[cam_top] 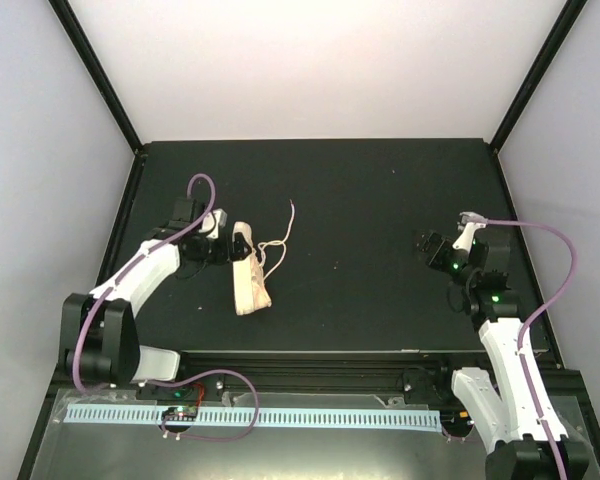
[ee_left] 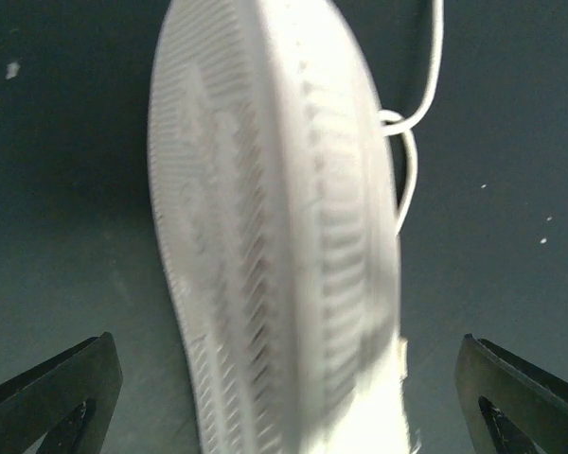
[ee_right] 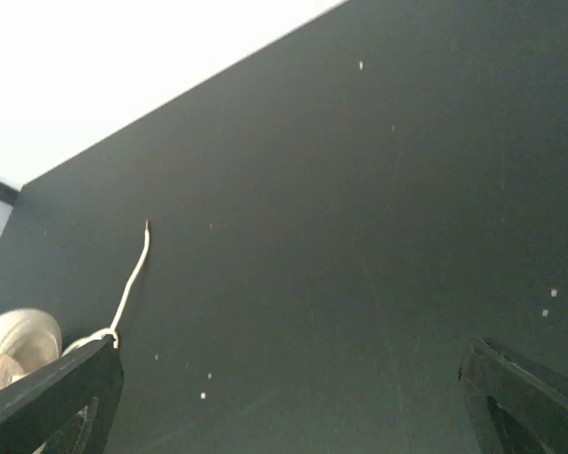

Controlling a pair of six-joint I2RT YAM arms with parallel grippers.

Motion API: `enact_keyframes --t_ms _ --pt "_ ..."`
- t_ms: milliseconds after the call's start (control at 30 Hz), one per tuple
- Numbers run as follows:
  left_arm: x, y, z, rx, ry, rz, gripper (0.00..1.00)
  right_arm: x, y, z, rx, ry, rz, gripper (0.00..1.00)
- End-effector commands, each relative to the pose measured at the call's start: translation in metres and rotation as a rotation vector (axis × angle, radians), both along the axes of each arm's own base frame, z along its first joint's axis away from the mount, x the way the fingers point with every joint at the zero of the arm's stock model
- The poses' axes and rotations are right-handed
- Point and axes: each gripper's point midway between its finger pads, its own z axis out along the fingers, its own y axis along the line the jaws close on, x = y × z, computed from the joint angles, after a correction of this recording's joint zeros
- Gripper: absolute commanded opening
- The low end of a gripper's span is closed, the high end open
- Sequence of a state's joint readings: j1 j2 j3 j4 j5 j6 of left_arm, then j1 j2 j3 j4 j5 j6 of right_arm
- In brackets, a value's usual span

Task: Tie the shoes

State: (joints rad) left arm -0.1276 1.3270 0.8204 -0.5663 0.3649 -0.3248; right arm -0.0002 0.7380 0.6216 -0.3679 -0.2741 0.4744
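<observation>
Left gripper (cam_top: 227,249) gapes just beside the sneaker (cam_top: 250,284)

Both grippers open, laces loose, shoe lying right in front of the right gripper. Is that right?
No: the shoe lies in front of the left gripper, not the right gripper, as the top external view shows. Both grippers are open and the laces are loose.

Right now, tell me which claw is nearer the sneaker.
Left. The left claw is open, close up facing the sneaker's sole; the right claw, also open, is far off on the sneaker's other side.
</observation>
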Motion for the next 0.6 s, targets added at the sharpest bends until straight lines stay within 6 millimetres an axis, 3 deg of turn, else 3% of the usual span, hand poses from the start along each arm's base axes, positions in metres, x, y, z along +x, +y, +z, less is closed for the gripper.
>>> enact_keyframes --t_ms 0,200,333,400,500,567 --pt "0.034 -0.02 0.021 -0.051 -0.066 0.002 0.99 -0.01 0.011 -0.009 0.004 0.017 0.069 1.0" --pt "0.049 -0.025 0.006 0.073 -0.029 -0.013 0.99 -0.014 0.001 -0.019 -0.048 0.032 0.03 1.0" --pt "0.049 -0.033 -0.011 0.142 -0.004 -0.063 0.99 -0.011 -0.007 -0.028 -0.073 0.07 -0.015 1.0" --pt "0.047 -0.024 -0.021 0.228 0.015 -0.06 0.99 -0.01 -0.01 -0.032 -0.085 0.091 -0.027 1.0" --pt "0.047 -0.007 -0.024 0.327 0.001 -0.035 0.84 -0.011 -0.012 -0.034 -0.098 0.102 -0.034 1.0" --pt "0.048 -0.004 -0.016 0.341 -0.04 -0.03 0.66 -0.011 -0.013 -0.034 -0.102 0.107 -0.036 1.0"
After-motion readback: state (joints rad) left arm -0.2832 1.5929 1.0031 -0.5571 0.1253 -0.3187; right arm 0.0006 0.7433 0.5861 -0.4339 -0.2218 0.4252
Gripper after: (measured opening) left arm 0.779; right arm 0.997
